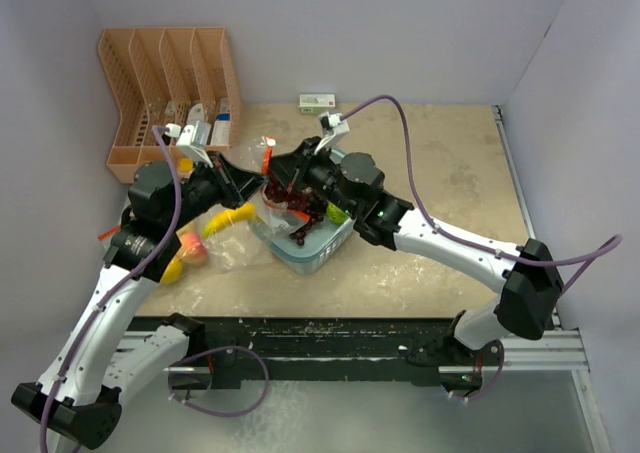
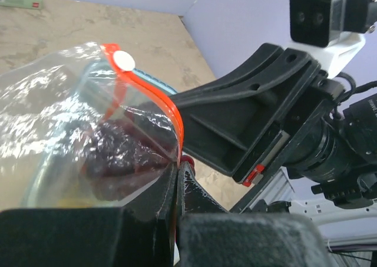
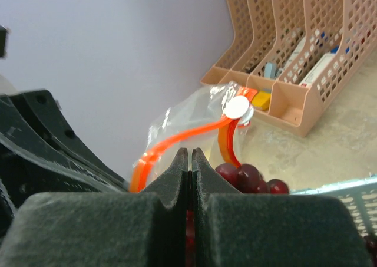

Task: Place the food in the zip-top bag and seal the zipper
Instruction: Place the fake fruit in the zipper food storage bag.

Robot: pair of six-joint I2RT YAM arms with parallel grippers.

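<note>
Over the tan table (image 1: 450, 193), left pincer (image 2: 178, 170) grips the zipper (image 2: 175, 122) — right pincer (image 3: 189, 155) shut beside it.

Clear, crinkled zip-top bag (image 2: 53, 102) with orange-red zipper (image 2: 168, 111) and white slider (image 2: 123, 59); dark red grape bunch (image 3: 250, 177); yellow fruits (image 1: 233, 217); pink-and-yellow peach (image 1: 192, 249); light blue mesh basket (image 1: 312, 259); salmon lattice-walled rack (image 1: 165, 83), far left; white-and-green box (image 1: 317, 101), far; mottled beige table (image 1: 450, 173); white-and-black arms (image 1: 455, 245).
</note>
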